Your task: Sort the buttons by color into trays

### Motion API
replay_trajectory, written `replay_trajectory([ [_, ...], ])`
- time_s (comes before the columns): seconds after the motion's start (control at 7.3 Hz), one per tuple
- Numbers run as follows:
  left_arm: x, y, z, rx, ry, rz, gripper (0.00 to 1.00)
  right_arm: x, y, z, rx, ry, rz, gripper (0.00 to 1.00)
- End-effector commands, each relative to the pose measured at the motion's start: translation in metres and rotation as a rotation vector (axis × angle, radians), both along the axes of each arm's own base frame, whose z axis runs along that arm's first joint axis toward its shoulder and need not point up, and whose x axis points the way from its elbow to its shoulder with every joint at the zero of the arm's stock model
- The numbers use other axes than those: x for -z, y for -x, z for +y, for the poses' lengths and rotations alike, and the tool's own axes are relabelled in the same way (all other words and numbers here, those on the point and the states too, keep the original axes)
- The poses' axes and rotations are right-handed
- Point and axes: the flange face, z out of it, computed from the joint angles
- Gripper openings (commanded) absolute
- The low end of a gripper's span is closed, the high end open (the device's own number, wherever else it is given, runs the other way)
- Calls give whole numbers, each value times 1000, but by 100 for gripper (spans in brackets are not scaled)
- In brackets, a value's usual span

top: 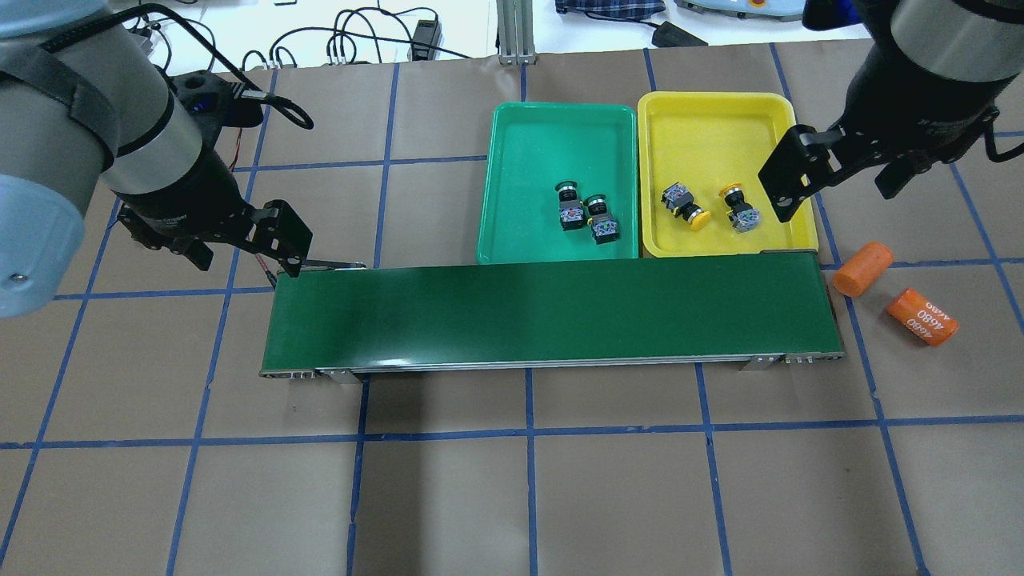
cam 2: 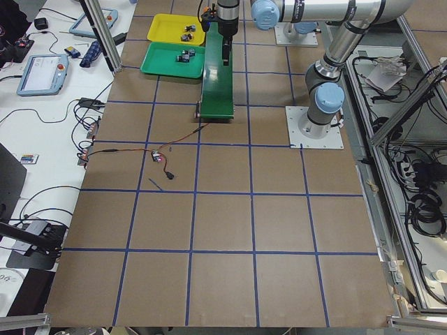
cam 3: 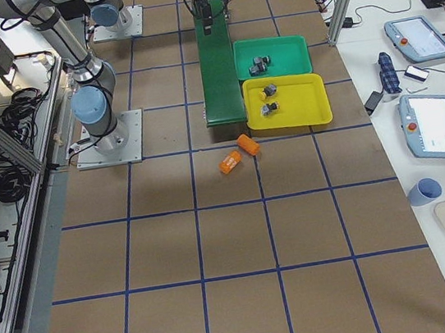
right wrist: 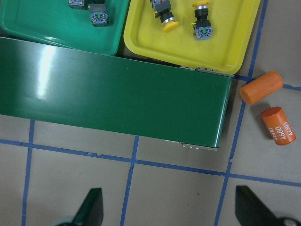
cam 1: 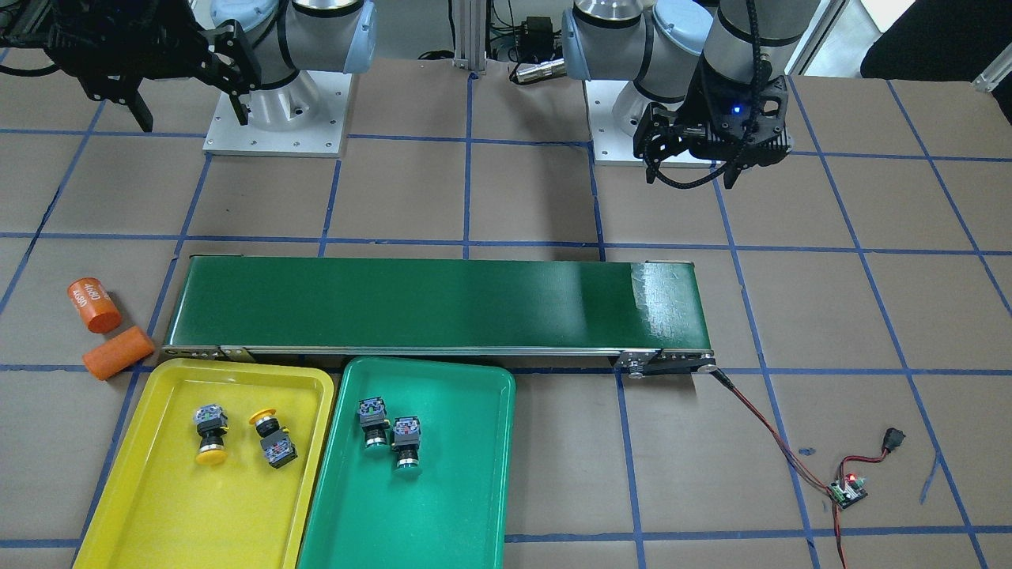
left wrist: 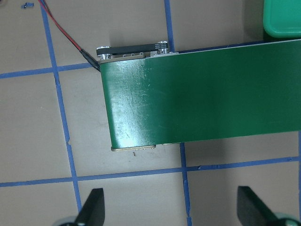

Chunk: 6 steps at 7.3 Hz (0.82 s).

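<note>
1. We found both yellow buttons [top: 686, 204] lying in the yellow tray [top: 720, 100] and both green buttons [top: 569, 204] in the green tray [top: 560, 112]. The sorting looked finished to us.
2. The left hand [left wrist: 171, 207] and the right hand [right wrist: 171, 207] each had fingers spread apart, holding nothing, above the counter [top: 480, 496] by opposite ends of the belt [top: 552, 316].
3. We judged a needless further reach the main risk. A hand dipping into a tray could knock a button into the neighbouring, wrong-coloured tray.
4. The right hand hung near the yellow tray's corner, so a low sweep could shove that tray.
5. We read "4680" on one orange cylinder [top: 922, 317]; no other writing was legible.
</note>
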Motion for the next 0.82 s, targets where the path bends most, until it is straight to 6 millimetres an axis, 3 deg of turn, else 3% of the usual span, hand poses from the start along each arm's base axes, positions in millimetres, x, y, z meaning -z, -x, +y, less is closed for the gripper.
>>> replay_trajectory([
  [0.0,0,0,0,0,0,0,100,-9,-7,9,48,23,-66,100],
  [0.69,0,0,0,0,-2,-2,100,4,-8,1,46,-8,-71,100],
])
